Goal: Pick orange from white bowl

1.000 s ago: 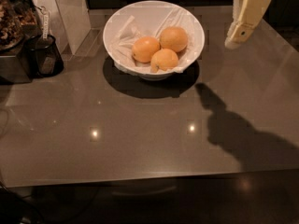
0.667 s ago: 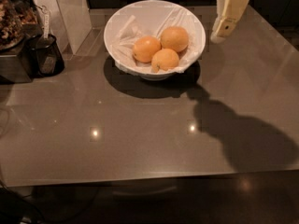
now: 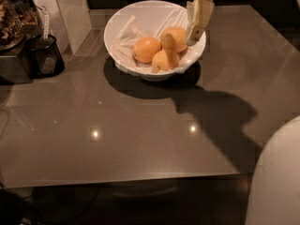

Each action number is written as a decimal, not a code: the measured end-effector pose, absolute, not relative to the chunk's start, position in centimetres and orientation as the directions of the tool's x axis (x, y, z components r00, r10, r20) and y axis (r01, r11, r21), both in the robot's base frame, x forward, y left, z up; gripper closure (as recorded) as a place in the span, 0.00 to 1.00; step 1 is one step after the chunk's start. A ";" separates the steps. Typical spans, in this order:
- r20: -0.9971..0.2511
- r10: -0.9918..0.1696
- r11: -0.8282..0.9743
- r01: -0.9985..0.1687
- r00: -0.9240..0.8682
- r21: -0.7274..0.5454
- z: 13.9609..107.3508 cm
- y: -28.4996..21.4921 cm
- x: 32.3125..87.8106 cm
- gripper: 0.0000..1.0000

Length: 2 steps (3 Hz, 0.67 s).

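Observation:
The white bowl (image 3: 122,27), lined with crumpled white paper, stands at the back middle of the grey table. Three oranges lie in it: one on the left (image 3: 146,49), one at the front (image 3: 165,60), and one at the back right (image 3: 175,38). My gripper (image 3: 196,26) hangs down from above over the bowl's right rim, right beside the back right orange and partly in front of it.
A small dark container (image 3: 46,56) and a dark tray of snacks (image 3: 14,27) stand at the far left. A white box (image 3: 61,8) stands behind them. The robot's white body (image 3: 276,182) fills the lower right corner. The table's front edge (image 3: 126,182) runs across the bottom.
My gripper has moved left from beyond the bowl's right side to over its right rim, next to the oranges. The robot's white body now shows at the lower right.

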<state>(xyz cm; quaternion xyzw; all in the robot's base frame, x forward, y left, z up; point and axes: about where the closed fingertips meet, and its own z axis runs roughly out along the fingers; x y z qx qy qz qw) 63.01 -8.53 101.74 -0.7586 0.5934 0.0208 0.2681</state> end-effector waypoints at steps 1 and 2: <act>-0.354 -0.888 -0.143 -0.906 0.295 -0.398 101.8 -8.3 63.6 0.00; -0.345 -0.897 -0.131 -0.913 0.275 -0.387 100.9 -8.2 64.2 0.00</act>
